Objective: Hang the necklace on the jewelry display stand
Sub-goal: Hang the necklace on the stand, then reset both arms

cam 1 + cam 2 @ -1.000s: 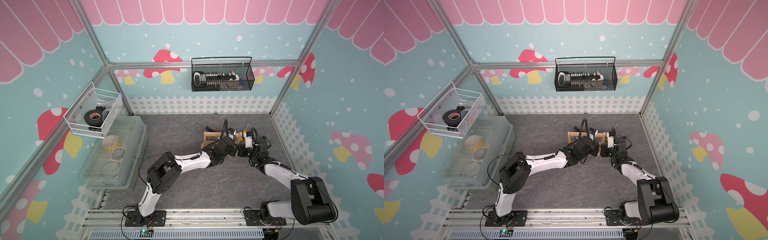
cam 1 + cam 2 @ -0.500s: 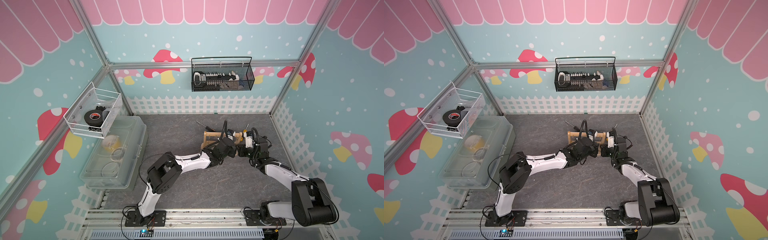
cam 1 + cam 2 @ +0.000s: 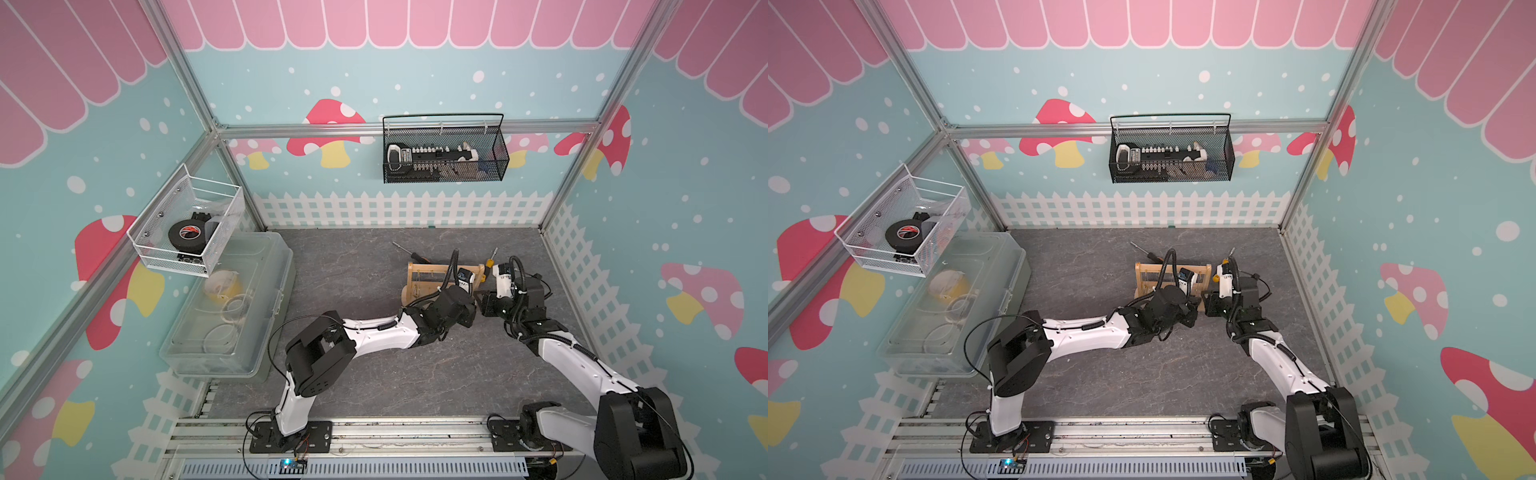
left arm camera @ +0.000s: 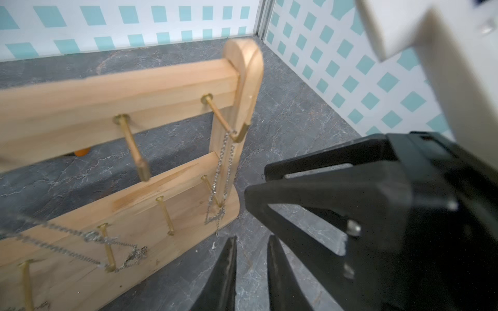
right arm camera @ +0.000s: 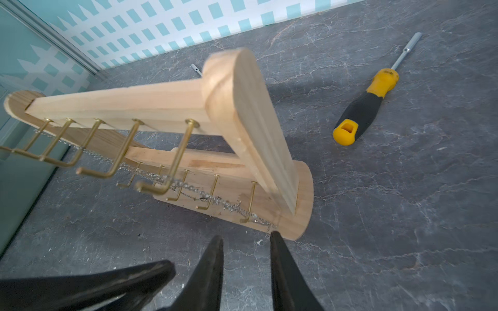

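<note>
— Nearest first: the hands?
— The left gripper [image 4: 251, 242] and right gripper [image 5: 246, 239] stand slightly parted, both empty.
— And the necklace [image 4: 225, 167]?
— It hangs from an upper end peg [image 4: 221, 118] of the jewelry display stand [image 3: 428, 274], just beyond them on the mat [image 3: 374, 374].

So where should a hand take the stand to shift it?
Probably the rounded top of the end post nearest the right hand, from above: an upright flat plank, thin across its faces, standing above the pegs and the necklace.
</note>
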`<control>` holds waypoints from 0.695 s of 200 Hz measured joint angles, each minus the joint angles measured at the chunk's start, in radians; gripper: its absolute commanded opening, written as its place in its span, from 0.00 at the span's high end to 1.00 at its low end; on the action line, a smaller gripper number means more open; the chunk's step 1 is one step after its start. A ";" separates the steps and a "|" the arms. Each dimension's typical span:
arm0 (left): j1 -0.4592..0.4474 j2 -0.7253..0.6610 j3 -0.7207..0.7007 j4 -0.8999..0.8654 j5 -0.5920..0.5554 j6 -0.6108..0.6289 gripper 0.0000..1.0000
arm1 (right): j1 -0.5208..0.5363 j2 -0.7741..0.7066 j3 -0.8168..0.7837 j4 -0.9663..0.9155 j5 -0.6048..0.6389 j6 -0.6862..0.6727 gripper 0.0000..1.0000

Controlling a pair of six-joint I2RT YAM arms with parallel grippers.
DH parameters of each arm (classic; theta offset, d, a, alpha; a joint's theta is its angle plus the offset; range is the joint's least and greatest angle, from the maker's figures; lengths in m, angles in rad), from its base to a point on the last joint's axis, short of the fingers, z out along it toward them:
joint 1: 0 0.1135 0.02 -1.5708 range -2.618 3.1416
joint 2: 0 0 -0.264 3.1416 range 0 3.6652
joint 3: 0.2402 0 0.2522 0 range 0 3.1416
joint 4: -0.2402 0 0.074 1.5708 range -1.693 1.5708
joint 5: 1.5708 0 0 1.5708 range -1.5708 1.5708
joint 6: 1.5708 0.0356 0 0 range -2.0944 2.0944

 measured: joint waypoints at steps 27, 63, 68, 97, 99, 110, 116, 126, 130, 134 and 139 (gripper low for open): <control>-0.013 -0.074 -0.029 -0.012 -0.017 -0.016 0.78 | 0.000 -0.064 0.000 -0.077 0.020 0.002 0.58; -0.014 -0.209 -0.095 -0.090 -0.076 -0.048 0.65 | 0.000 -0.161 0.002 -0.192 0.059 0.004 0.29; -0.014 -0.231 -0.104 -0.108 -0.091 -0.053 0.60 | 0.000 -0.173 0.004 -0.209 0.067 0.002 0.08; 0.018 -0.407 -0.186 -0.222 -0.166 -0.074 0.01 | 0.000 -0.193 0.060 -0.317 0.147 -0.011 0.01; 0.022 -0.417 -0.192 -0.226 -0.165 -0.076 0.01 | 0.000 -0.192 0.065 -0.323 0.155 -0.013 0.01; 0.075 -0.503 -0.239 -0.272 -0.180 -0.094 0.01 | 0.000 -0.182 0.087 -0.347 0.214 -0.019 0.01; 0.108 -0.539 -0.257 -0.293 -0.186 -0.100 0.01 | 0.000 -0.179 0.090 -0.349 0.253 -0.023 0.01; 0.186 -0.597 -0.282 -0.338 -0.207 -0.112 0.01 | 0.000 -0.180 0.083 -0.340 0.319 -0.031 0.01; 0.216 -0.616 -0.290 -0.355 -0.219 -0.114 0.01 | 0.000 -0.182 0.075 -0.330 0.345 -0.032 0.01; 0.247 -0.630 -0.296 -0.367 -0.229 -0.116 0.01 | 0.000 -0.183 0.064 -0.315 0.375 -0.035 0.01; 0.291 -0.647 -0.304 -0.386 -0.245 -0.117 0.01 | 0.000 -0.184 0.050 -0.295 0.408 -0.040 0.01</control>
